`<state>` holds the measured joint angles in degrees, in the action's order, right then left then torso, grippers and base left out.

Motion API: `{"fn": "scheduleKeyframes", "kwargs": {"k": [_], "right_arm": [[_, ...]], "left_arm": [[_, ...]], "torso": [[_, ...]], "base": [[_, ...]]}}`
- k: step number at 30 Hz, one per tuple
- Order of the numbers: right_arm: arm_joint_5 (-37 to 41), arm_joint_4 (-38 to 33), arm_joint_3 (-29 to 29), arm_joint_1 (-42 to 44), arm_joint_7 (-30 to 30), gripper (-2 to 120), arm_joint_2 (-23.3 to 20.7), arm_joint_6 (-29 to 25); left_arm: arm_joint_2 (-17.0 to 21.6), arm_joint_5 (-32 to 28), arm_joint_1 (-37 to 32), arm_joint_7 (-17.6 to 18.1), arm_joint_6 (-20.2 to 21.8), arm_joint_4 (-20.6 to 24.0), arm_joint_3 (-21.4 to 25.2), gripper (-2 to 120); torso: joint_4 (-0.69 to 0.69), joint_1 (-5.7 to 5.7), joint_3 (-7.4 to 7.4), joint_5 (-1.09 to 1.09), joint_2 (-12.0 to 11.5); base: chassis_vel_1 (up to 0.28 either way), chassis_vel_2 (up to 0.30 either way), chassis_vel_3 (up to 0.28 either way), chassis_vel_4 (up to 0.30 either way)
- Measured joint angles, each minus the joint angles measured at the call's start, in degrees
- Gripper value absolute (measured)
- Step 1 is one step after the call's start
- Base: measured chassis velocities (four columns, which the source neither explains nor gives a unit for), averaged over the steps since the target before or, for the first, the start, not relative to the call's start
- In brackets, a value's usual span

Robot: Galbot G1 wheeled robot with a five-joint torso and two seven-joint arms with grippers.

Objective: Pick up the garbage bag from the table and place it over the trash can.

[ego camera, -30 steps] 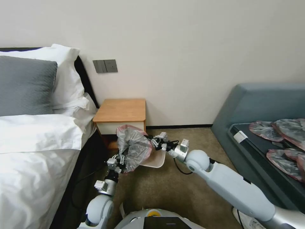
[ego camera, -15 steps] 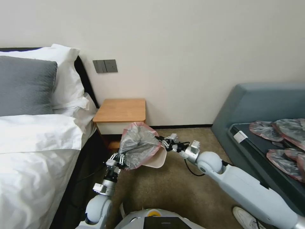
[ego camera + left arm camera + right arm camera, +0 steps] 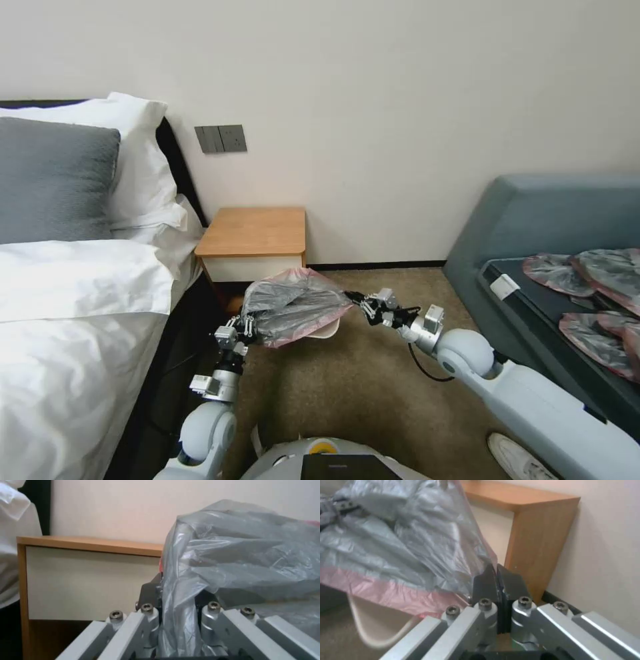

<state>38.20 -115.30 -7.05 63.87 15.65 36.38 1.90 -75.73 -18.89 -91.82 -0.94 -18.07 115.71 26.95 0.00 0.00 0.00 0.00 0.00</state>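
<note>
Pickup done: garbage bag (image 3: pixel 293 313) off the table (image 3: pixel 253 233), now stretched just in front of table, draped over trash can (image 3: pixel 330 328) w/ cream rim peeking out at one corner. Left gripper (image 3: pixel 243 328) clamped on bag edge bed-side of can; right gripper (image 3: pixel 357 305) pinched tight on pink rim at opp. side. Bag's long axis runs gripper to gripper, roughly parallel to table front, mouth facing down. Still left, prob.: seat hem round whole rim, let go.
</note>
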Motion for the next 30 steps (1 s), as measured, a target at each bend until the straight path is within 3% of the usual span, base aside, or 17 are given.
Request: {"fn": "scheduleKeyframes", "kwargs": {"k": [6, 9, 13, 24, 30], "right_arm": [[-2.19, 0.63, -1.42, 2.03, 1.53, 5, 0.01, -0.90], [-2.82, 0.79, -1.95, 2.76, 1.83, 22, 0.11, -1.34], [-3.39, 0.77, -2.84, 2.85, 2.22, 35, 0.59, -1.82], [-10.79, -2.26, -9.74, 6.16, 7.60, 73, 1.45, -6.67], [-8.17, -7.31, -8.66, 4.05, 1.49, 96, 3.20, -6.55]], "left_arm": [[0.16, -5.52, -0.17, 1.75, 4.58, 2.55, -0.12, 10], [0.38, -8.48, -0.24, 2.85, 7.44, 4.03, -0.08, 10], [0.44, -9.12, -0.25, 3.16, 8.92, 4.33, -0.07, 10], [-0.12, -9.03, 0.03, 4.77, 10.35, 3.61, 0.43, 10], [0.21, -5.75, 0.40, 3.25, 9.41, 3.30, 0.36, 10]], "torso": [[0.00, 0.00, 0.00, 0.00, 0.00], [-0.01, 0.00, 0.00, 0.00, 0.00], [-0.01, 0.00, 0.00, 0.00, 0.00], [-0.02, 0.00, 0.00, -0.01, 0.00], [-0.01, 0.00, 0.00, 0.00, 0.00]], "base": [[0.000, 0.000, 0.000, 0.000], [0.000, 0.000, 0.000, 0.000], [0.000, 0.000, 0.000, 0.000], [0.000, 0.000, 0.000, 0.000], [0.000, 0.000, 0.000, 0.000]]}}
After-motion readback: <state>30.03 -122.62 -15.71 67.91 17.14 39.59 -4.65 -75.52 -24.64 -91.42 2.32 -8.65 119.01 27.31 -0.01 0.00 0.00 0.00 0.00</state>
